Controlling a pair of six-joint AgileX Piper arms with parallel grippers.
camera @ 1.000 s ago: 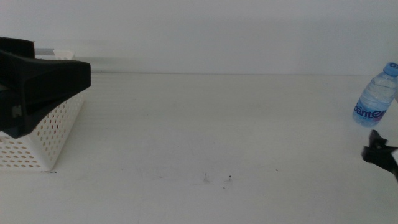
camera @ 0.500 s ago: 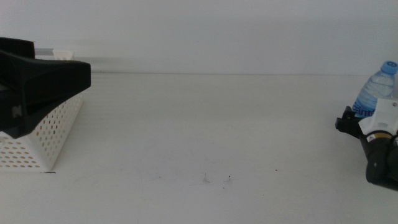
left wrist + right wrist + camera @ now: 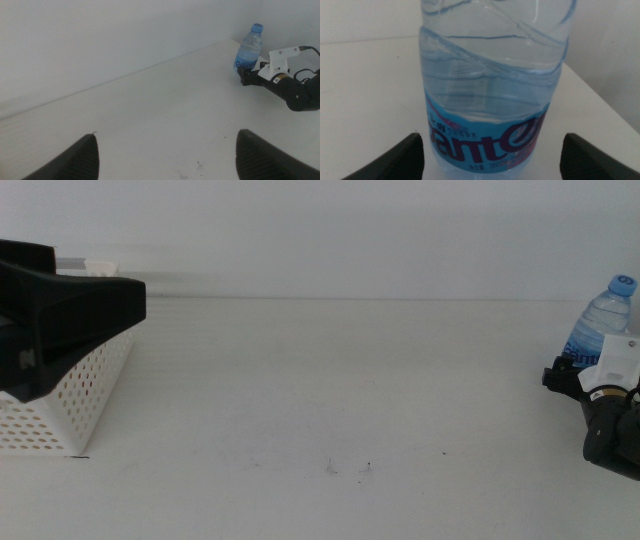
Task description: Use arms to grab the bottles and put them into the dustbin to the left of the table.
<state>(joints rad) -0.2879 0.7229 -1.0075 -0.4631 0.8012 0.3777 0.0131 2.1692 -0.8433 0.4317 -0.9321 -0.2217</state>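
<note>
A small clear water bottle [image 3: 603,318] with a blue cap and label stands at the table's far right. My right gripper [image 3: 572,376] sits just in front of it and hides its base. In the right wrist view the bottle [image 3: 490,95] fills the frame, and my right gripper [image 3: 490,161] is open with one jaw on each side of its label. My left gripper [image 3: 165,162] is open and holds nothing. It hovers over the white perforated dustbin [image 3: 62,412] at the left, as a big black block [image 3: 62,308]. From there the bottle [image 3: 248,49] shows far off.
The white table [image 3: 330,390] has a few small dark specks near its front middle. A pale wall runs along the table's back edge. The right arm [image 3: 292,89], with its white housing, lies beside the bottle in the left wrist view.
The right arm has come in from the right edge and up to the bottle, now covering its lower part. The bottle stands as straight as before. The left arm has not moved.
</note>
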